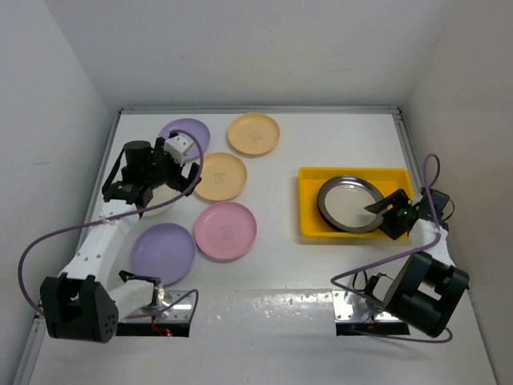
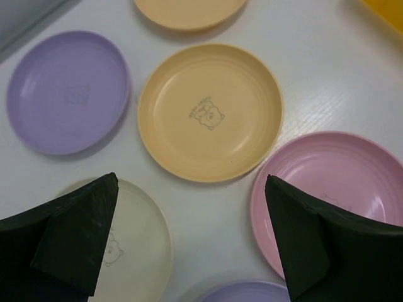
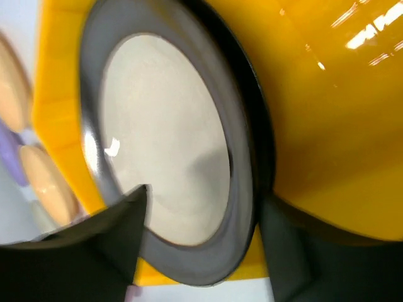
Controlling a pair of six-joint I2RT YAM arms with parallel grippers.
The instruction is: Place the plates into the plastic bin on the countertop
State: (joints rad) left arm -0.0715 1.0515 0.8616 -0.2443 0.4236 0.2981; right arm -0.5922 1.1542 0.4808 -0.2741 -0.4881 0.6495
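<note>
**Black fingers spread wide: one plate in, six to go**

Black fingers of the left gripper (image 2: 190,189) stand far apart and hold nothing. They hang over the plates lying on the white countertop (image 1: 321,144). Under one finger is the cream plate (image 2: 135,233). Just past it is an orange plate (image 2: 210,112), with the pink plate (image 2: 340,182) on one side and a lavender plate (image 2: 66,91) on the other. A second orange plate (image 1: 253,132) lies farther back. A second lavender plate (image 1: 163,253) lies closer to the arm bases. That makes six plates not put away yet.

On the right side, the yellow plastic bin (image 1: 309,224) has a dark-rimmed plate (image 1: 350,203) with a pale middle lying flat inside it. The right gripper (image 3: 198,214) is at that plate's rim, on the side by its own arm. Its jaws are spread apart, one finger over the pale face and the other beside the rim, so it does not seem to pinch the plate. I cannot tell if another dark plate hides under it.

The job looks only just begun. The bin is less than two plates wide, so I think the others must pile on top — maybe the cream one first.
</note>
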